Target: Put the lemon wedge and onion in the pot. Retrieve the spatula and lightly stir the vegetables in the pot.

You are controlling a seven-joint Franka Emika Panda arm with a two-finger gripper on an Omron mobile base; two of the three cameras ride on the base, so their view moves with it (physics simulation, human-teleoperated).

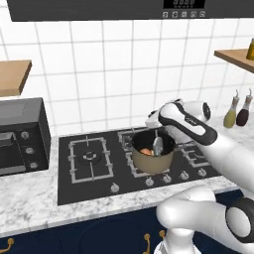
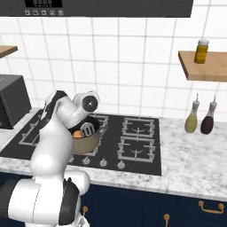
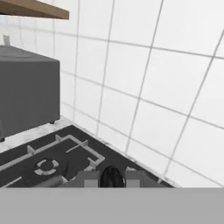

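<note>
Fingers [image 3: 112, 178] clamped on black spatula [image 1: 158, 145] handle; slotted grey head inside round tan pot [image 1: 152, 160], beside onion [image 1: 146, 151].

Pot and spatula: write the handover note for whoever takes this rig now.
Pincer: above the pot, hidden behind the wrist in the base views; the hand view shows a dark handle end between its tips, so it looks shut on the spatula.
Things: spatula head inside the pot on the hob; onion in the pot; lemon wedge can't be made out.
Done: onion in, spatula fetched.
Left: confirm the wedge, stir lightly.
</note>
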